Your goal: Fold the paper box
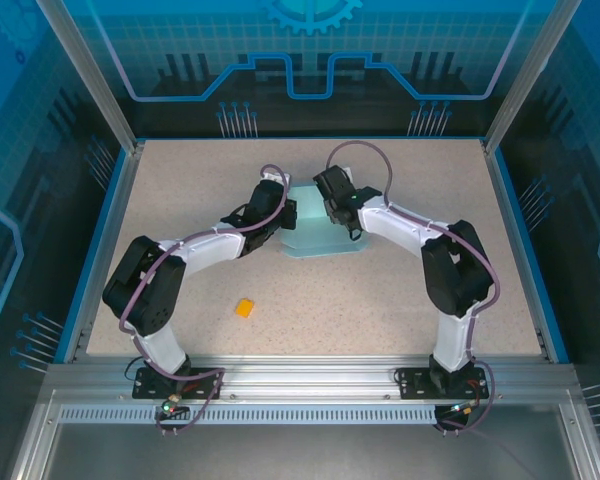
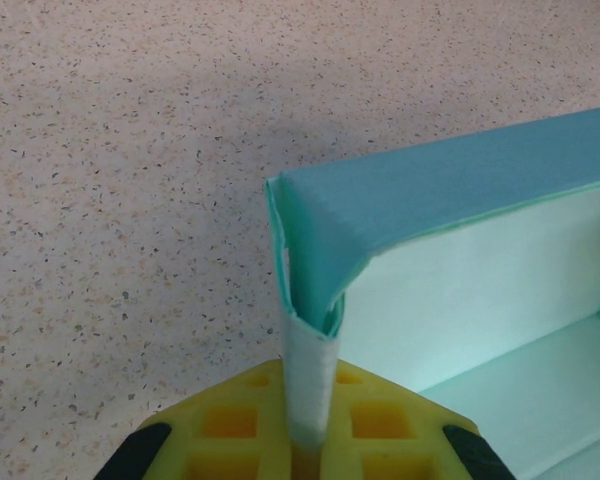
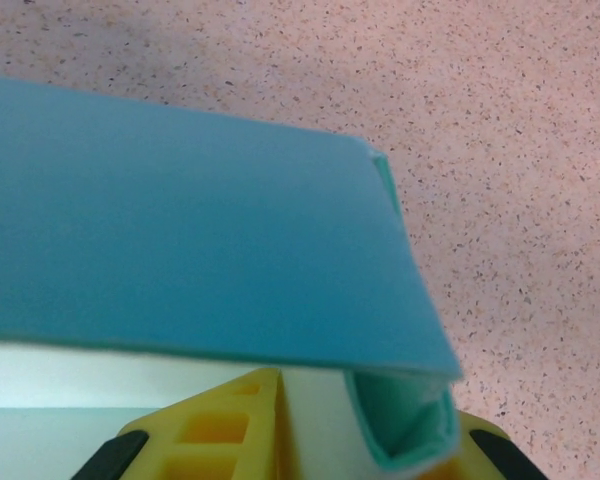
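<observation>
Pale-blue paper box [image 1: 315,238] sits on the speckled desk [image 1: 380,300]; left jaws clench an upright wall, right jaws grasp a folded corner.

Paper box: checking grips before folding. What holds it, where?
Left gripper pinches the paper box at its left corner; right gripper clamps its folded right corner.

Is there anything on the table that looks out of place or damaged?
A small orange block lies alone on the table, apart from the paper box; it seems unrelated to the folding. The box corner pinched in the left gripper looks curled, not torn.
</observation>
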